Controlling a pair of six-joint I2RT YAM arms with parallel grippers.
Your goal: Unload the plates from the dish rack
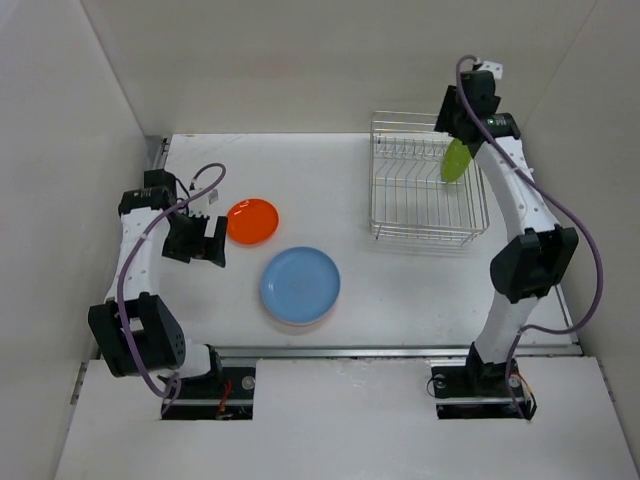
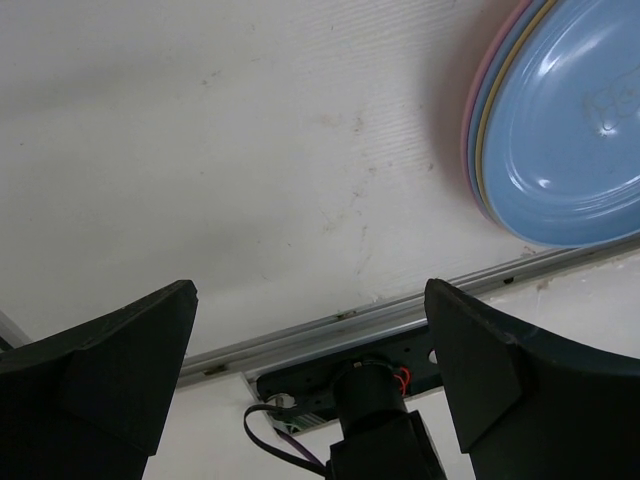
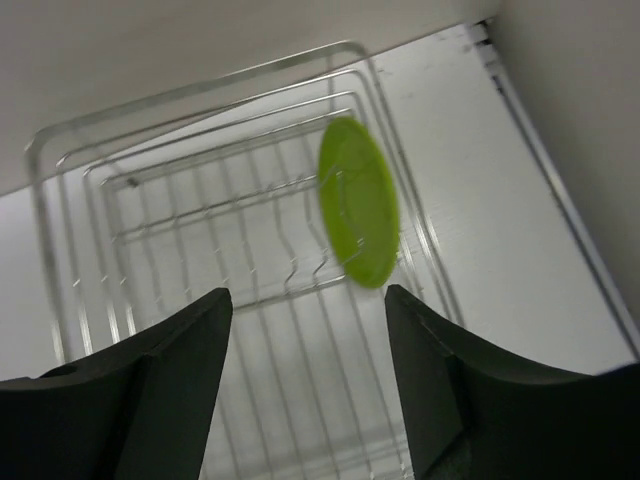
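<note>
Right jaws open, empty, above dish rack [image 1: 420, 205]; green plate [image 1: 456, 160] stands at rack's 2 o'clock. Left jaws open, empty.

A robot lab cell — plain white walls [image 1: 300, 60] enclose the table [image 1: 300, 170].

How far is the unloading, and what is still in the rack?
Done: an orange plate and a stack topped by a blue plate lie on the table. In hand: the open right gripper hangs above the dish rack, empty. Left: one green plate stands in the rack.
</note>
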